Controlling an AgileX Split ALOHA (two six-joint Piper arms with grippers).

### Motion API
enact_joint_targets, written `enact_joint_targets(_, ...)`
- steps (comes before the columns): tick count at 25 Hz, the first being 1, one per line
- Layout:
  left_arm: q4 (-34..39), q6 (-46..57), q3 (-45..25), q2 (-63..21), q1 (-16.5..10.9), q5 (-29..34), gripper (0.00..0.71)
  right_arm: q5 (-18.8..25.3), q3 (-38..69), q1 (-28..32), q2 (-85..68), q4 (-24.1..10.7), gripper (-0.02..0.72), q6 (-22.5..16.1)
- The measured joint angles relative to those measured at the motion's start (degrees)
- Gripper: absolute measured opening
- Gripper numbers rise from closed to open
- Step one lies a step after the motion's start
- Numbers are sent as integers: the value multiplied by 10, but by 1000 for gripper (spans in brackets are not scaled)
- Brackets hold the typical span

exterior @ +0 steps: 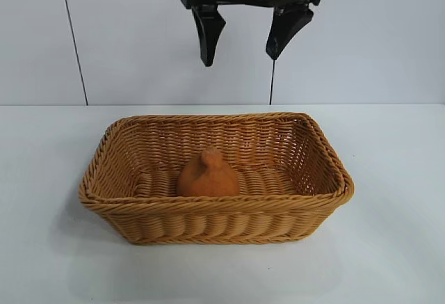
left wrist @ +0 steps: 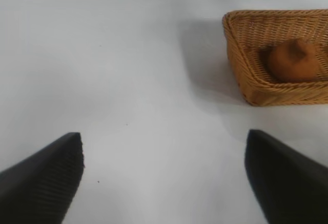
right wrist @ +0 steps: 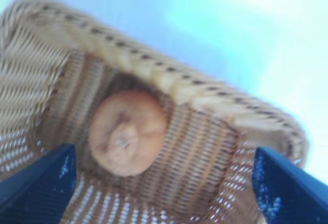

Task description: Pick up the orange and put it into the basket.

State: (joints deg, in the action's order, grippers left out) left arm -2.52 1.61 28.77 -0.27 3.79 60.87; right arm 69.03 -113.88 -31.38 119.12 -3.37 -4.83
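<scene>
The orange is a dull orange-brown lump with a knob on top. It lies on the floor of the tan wicker basket, a little left of centre. My right gripper hangs open and empty high above the basket's back rim. Its wrist view looks down on the orange inside the basket, between the open gripper's fingers. My left gripper is open and empty over bare table, well away from the basket. The orange shows there too.
The white table surrounds the basket on all sides. A pale panelled wall stands behind it. The left arm is out of the exterior view.
</scene>
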Motion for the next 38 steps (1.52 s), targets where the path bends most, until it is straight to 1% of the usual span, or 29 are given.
enact_joint_targets(6,0,0,0,0,0,0,613,4,0,79,0,-5,641,-1)
enact_joint_targets(12,0,0,0,0,0,0,613,5,0,201,0,-12,641,-1)
enact_joint_targets(16,0,0,0,0,0,0,613,5,0,262,0,-5,641,-1)
enact_joint_targets(19,0,0,0,0,0,0,613,5,0,289,0,-1,641,-1)
enact_joint_targets(21,0,0,0,0,0,0,613,6,0,295,0,3,641,-1)
enact_joint_targets(23,0,0,0,0,0,0,613,6,9,296,-7,17,641,1)
enact_joint_targets(25,0,0,0,0,0,0,613,6,40,294,-25,34,641,14)
enact_joint_targets(30,0,0,0,0,0,0,613,5,175,287,-117,40,641,31)
enact_joint_targets(38,0,0,0,0,0,0,613,8,492,287,-346,40,641,36)
